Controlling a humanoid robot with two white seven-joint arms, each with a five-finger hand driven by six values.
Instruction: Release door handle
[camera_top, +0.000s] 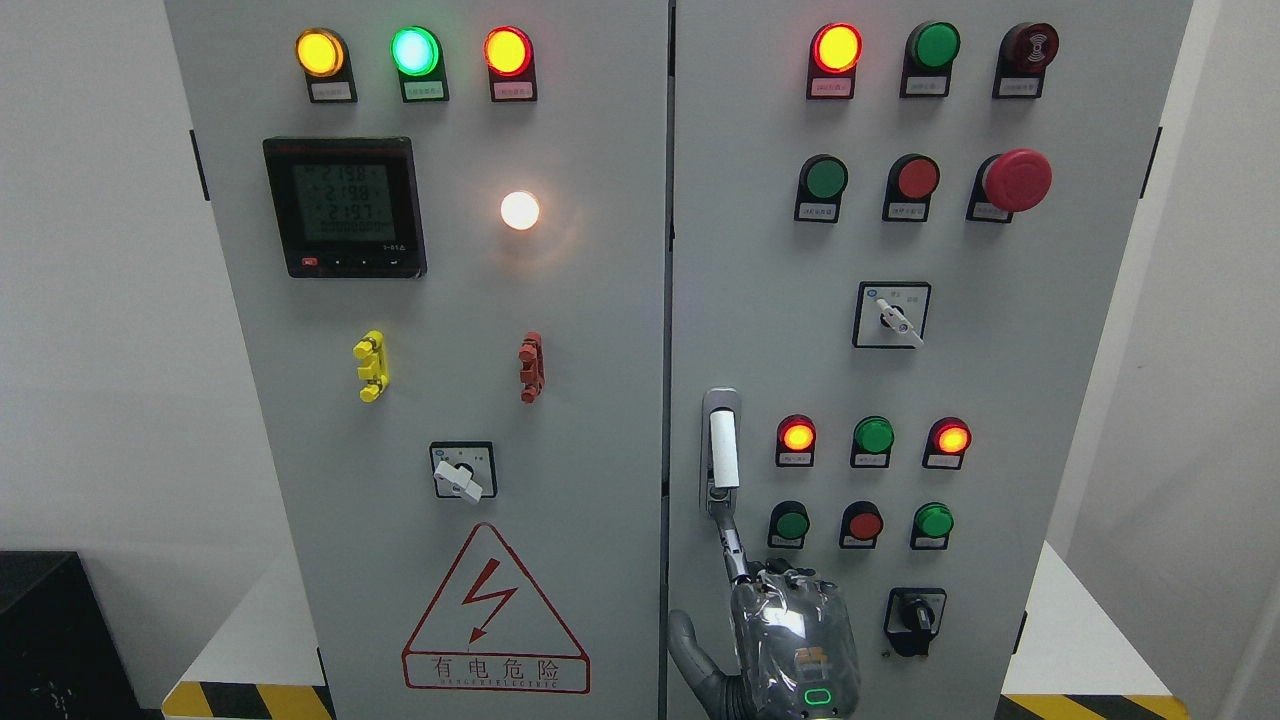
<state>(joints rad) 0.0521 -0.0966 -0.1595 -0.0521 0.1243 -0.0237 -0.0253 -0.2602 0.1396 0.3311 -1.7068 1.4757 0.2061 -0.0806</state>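
- Door handle (724, 450): a white bar in a grey recessed plate, mounted on the right-hand cabinet door (1000, 380) close to the door's left edge, just beside the centre seam; its long axis runs vertically
- Right hand (790, 640): enters at the bottom edge, right of the middle, with its back to the camera; it lies directly below the handle, so the handle is straight up from the hand along the handle's own axis
- Hand state: not closed round the bar; one finger (733, 545) is stretched upward and its tip meets, or nearly meets, the lower end of the handle; the thumb (688, 645) is spread out to the left; the other fingers appear folded at the knuckles; nothing is held
- Left arm: not in view; the right hand is the only one near the handle
- Judgement: the release looks largely done, with only the fingertip left at the handle's foot; a withdrawal downward and away from the door face, along the line of the extended finger, should clear it; the push buttons (790, 523) just to the right of that finger are the nearest things to avoid brushing
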